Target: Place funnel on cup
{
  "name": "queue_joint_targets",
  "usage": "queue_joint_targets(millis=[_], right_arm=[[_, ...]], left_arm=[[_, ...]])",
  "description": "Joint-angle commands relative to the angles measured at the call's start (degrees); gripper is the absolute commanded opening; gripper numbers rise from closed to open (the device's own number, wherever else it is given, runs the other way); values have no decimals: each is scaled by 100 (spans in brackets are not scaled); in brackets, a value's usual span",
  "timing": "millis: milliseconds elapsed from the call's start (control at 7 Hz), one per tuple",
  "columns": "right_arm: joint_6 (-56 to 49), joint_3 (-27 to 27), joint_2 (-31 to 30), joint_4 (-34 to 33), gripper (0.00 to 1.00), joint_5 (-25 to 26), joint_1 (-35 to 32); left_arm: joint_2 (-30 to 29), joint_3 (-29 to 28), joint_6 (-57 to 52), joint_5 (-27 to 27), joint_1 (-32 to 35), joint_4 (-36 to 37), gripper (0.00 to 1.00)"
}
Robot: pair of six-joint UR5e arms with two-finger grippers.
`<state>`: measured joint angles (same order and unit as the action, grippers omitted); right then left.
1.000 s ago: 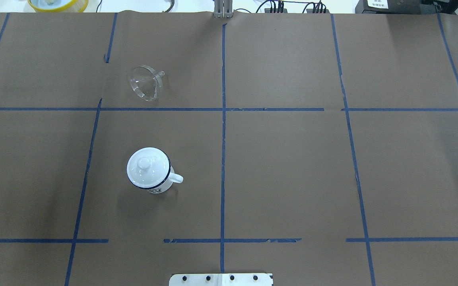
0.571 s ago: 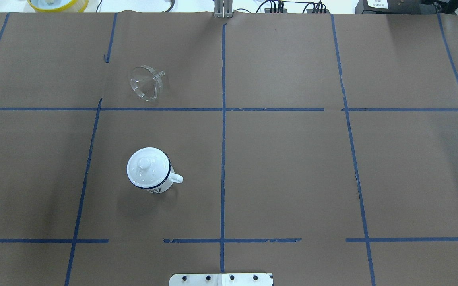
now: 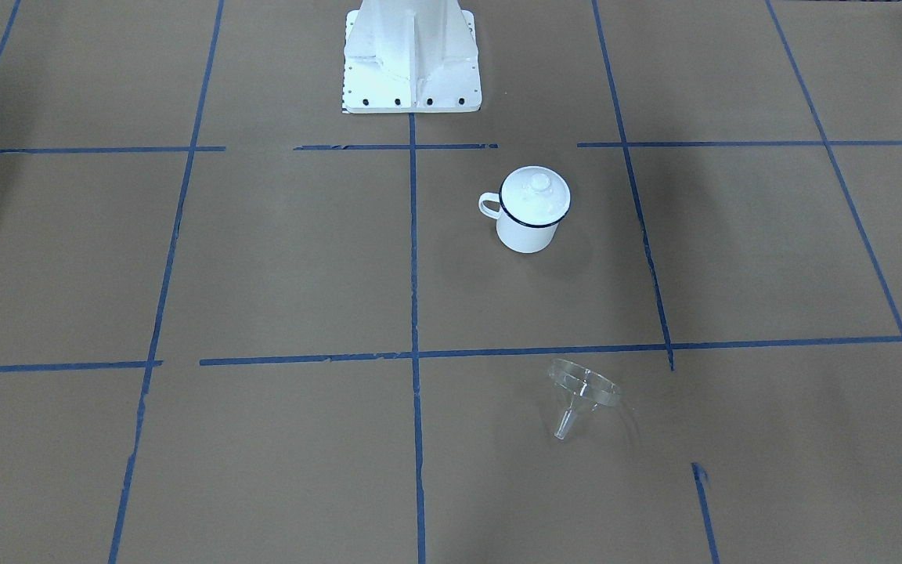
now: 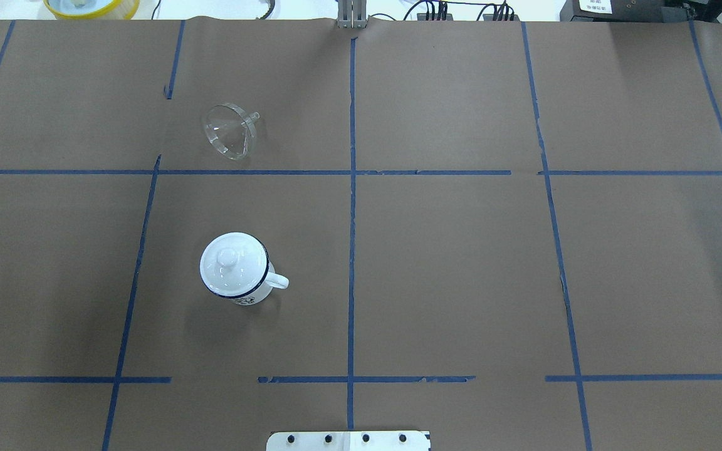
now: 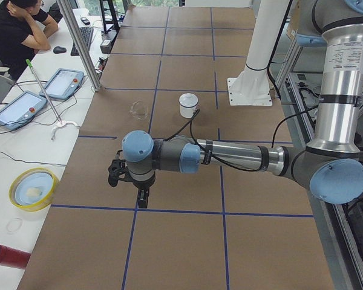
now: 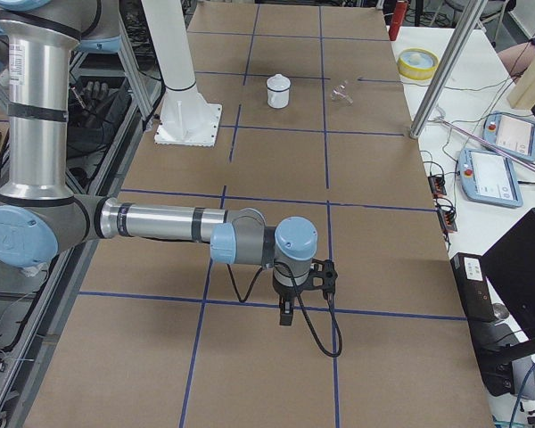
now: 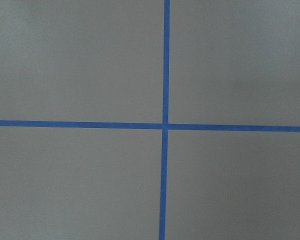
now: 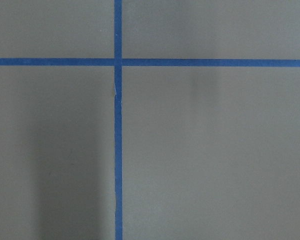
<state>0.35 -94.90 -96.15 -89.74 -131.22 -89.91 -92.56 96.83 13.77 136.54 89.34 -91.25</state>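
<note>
change: nothing moved | funnel (image 3: 582, 388) lies tipped, well apart from cup (image 3: 528, 235) | lid (image 3: 535, 192) on cup | left claw (image 5: 143, 197), right claw (image 6: 286, 314): cannot tell if apart | task not begun

I see a table (image 4: 461, 263) covered in brown paper, divided into a grid by blue tape lines (image 4: 351, 250). Along the operators' side runs a white desk (image 5: 24, 139) carrying teach pendants (image 5: 63, 83) and a yellow-rimmed bowl (image 5: 33, 188). A seated person (image 5: 18, 27) leans there. Lighting is even.
</note>
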Motion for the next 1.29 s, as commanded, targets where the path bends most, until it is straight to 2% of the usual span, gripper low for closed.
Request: queue_joint_targets(millis=[0, 286, 429, 714, 857, 1000, 1143], right_arm=[[0, 6, 0, 0, 100, 0, 0], [0, 7, 0, 0, 100, 0, 0], [0, -2, 0, 0, 100, 0, 0], [0, -2, 0, 0, 100, 0, 0], [0, -2, 0, 0, 100, 0, 0], [0, 6, 0, 0, 100, 0, 0], [0, -2, 0, 0, 100, 0, 0]], left_arm=[[-25, 711, 1507, -31, -922, -104, 100], [-278, 1590, 3569, -179, -1950, -104, 100], [-480, 1916, 4676, -520, -2530, -95, 100], [-1085, 2085, 6358, -873, -3454, -60, 99], [-1515, 2121, 6958, -1423, -3737, 288, 98], [-2067, 2095, 6990, -1881, -4245, 1153, 98], [-2290, 2103, 7181, -2199, -4572, 1431, 98]])
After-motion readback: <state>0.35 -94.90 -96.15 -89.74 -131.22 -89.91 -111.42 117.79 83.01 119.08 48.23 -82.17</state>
